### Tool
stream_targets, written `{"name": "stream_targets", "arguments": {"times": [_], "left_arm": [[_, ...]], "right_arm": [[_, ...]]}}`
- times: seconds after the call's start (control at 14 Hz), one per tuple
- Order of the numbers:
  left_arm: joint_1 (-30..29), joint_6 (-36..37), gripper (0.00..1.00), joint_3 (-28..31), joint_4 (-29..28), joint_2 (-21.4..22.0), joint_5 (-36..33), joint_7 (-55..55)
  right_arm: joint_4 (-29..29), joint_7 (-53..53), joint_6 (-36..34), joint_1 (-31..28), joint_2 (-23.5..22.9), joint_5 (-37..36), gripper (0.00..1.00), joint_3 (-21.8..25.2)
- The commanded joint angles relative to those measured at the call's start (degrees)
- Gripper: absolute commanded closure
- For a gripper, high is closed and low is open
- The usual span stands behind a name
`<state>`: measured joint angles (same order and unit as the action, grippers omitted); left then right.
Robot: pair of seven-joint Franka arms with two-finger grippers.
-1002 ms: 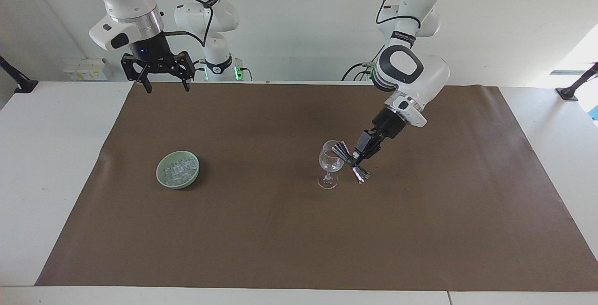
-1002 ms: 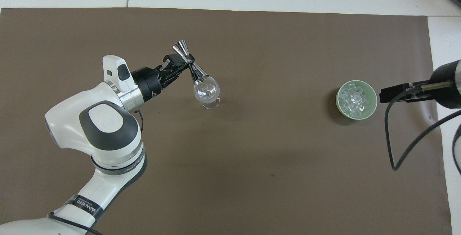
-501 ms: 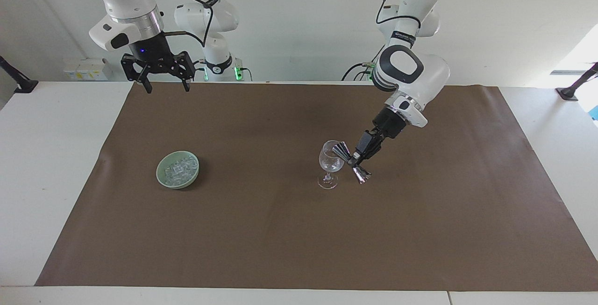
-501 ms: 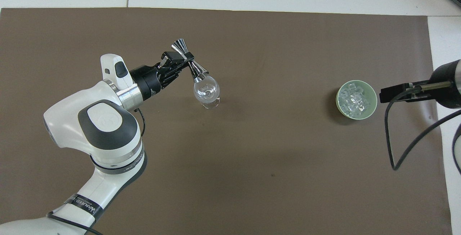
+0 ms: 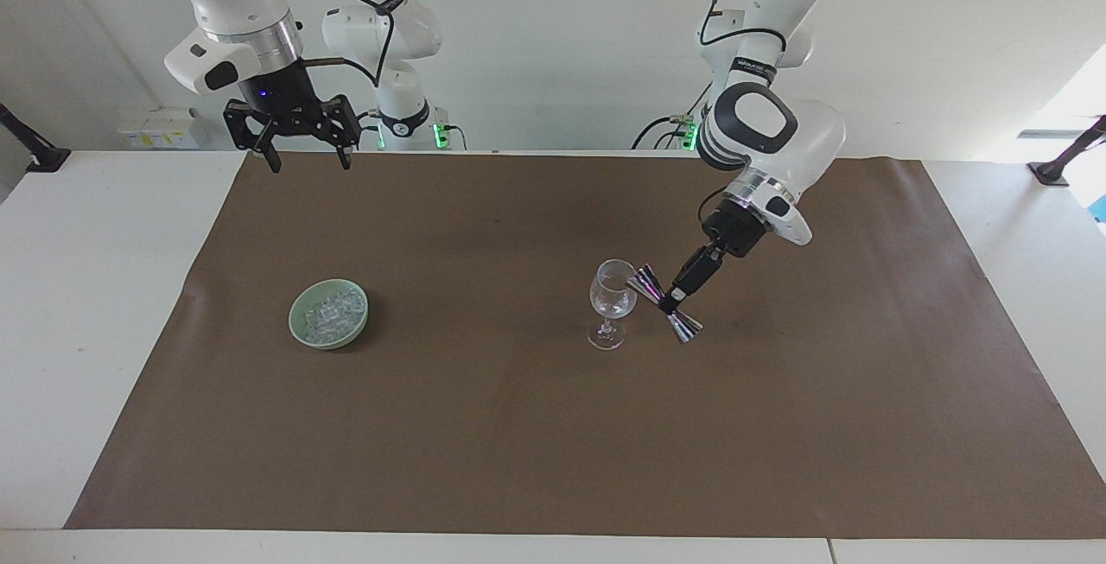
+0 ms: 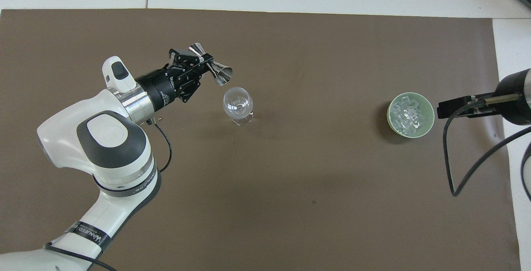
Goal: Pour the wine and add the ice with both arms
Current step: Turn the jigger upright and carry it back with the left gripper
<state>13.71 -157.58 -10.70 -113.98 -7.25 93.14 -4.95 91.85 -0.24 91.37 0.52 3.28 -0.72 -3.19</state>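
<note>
A clear stemmed wine glass [image 5: 612, 292] [image 6: 237, 104] stands upright near the middle of the brown mat. My left gripper [image 5: 672, 298] [image 6: 203, 61] is shut on the waist of a silver jigger [image 5: 664, 303] [image 6: 210, 65]. The jigger is tilted, with one cup close beside the glass's rim, toward the left arm's end. No wine is in view. The ice [image 5: 330, 312] [image 6: 410, 114] fills a pale green bowl [image 5: 296, 326] [image 6: 389, 115] toward the right arm's end. My right gripper [image 5: 305, 162] hangs open and raised over the mat near the bowl, holding nothing.
The brown mat [image 5: 518, 443] covers most of the white table. A black cable [image 6: 450, 159] loops down from the right arm beside the bowl.
The left gripper has drawn the jigger back off the glass's rim toward the left arm's end and turned its wrist. The right arm has not moved.
</note>
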Motion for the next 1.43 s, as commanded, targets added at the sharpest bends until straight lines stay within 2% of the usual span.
{"name": "stream_targets", "arguments": {"times": [0.0, 0.29, 0.72, 1.0, 1.14, 1.36], "left_arm": [[-1.1, 1.9, 1.0, 0.0, -1.4, 2.1, -0.3, -9.6], [-1.2, 2.3, 1.0, 0.1, -2.4, 2.8, -0.3, -27.4], [-6.4, 3.9, 1.0, 0.1, -3.3, 3.2, -0.3, -53.1], [-10.1, 4.4, 1.0, 0.0, -4.3, 3.5, -0.3, -66.2], [-12.6, 6.8, 1.0, 0.1, -4.5, 3.5, -0.3, -71.2], [-16.2, 9.0, 1.0, -0.1, -5.8, 3.2, -0.1, -73.0]], "right_arm": [[0.4, -1.3, -0.8, -0.5, 0.7, 1.3, 0.0, -0.2], [0.4, -1.3, -0.8, -0.5, 0.7, 1.3, 0.0, -0.2], [0.4, -1.3, -0.8, -0.5, 0.7, 1.3, 0.0, -0.2], [0.4, -1.3, -0.8, -0.5, 0.7, 1.3, 0.0, -0.2], [0.4, -1.3, -0.8, -0.5, 0.7, 1.3, 0.0, -0.2], [0.4, -1.3, -0.8, -0.5, 0.7, 1.3, 0.0, -0.2]]}}
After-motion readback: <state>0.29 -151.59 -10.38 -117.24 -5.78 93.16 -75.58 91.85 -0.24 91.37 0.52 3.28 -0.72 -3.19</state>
